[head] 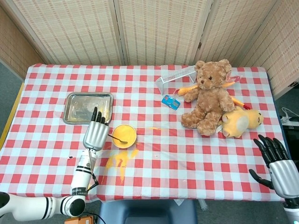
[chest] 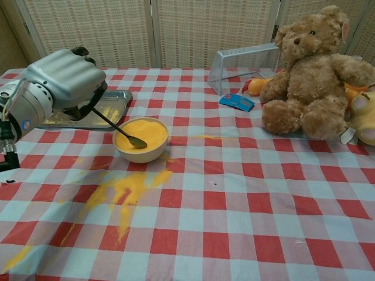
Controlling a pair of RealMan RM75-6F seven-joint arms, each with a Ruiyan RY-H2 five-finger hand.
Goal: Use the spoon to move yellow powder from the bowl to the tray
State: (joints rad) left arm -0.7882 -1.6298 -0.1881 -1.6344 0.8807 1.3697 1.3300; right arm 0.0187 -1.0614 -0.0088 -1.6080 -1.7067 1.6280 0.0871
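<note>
Nearby, spilled yellow powder [chest: 126, 193] streaks the desk [chest: 246, 193] before the bowl [chest: 141, 139]; the left robot hand [chest: 61, 79] grasps the spoon [chest: 117, 129], its tip in the bowl; the right robot hand [head: 276, 163] is released.
</note>
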